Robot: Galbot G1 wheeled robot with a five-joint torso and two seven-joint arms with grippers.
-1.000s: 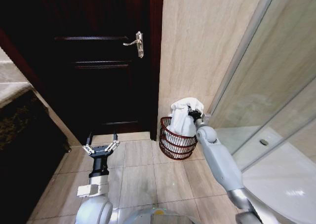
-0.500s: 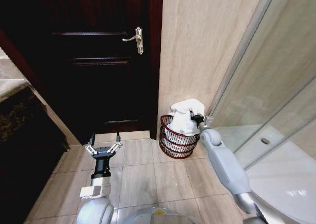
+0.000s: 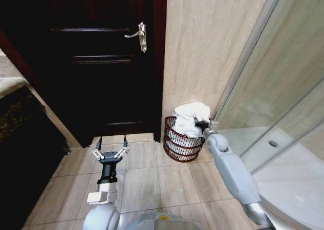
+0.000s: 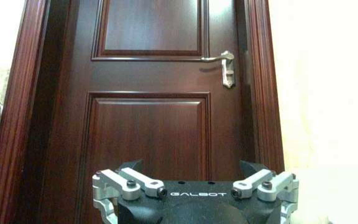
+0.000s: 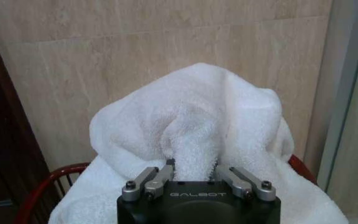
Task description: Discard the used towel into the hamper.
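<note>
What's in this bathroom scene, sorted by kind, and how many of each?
White towel: 1, pinched by the right gripper
Reddish-brown wire hamper: 1
Dark wooden door: 1
Grippers: 2, with the left gripper open in mid-air facing the door
Total: 5

Towel (image 5: 210, 121): white terry cloth, nubby matt pile, soft folds. Hamper (image 3: 178, 145): thin reddish-brown wire, painted, slight sheen on the rim. Right gripper (image 5: 192, 173): matt black body, brushed silver metal links, jaws pinching a towel fold. Left gripper (image 3: 110, 150): same black and silver finish. Door (image 4: 154, 93): dark wood, glossy varnish; handle (image 4: 223, 65) at 2 o'clock, satin metal. Wall (image 3: 212, 47): beige stone-look tile, smooth. Floor (image 3: 147, 179): polished tile.
</note>
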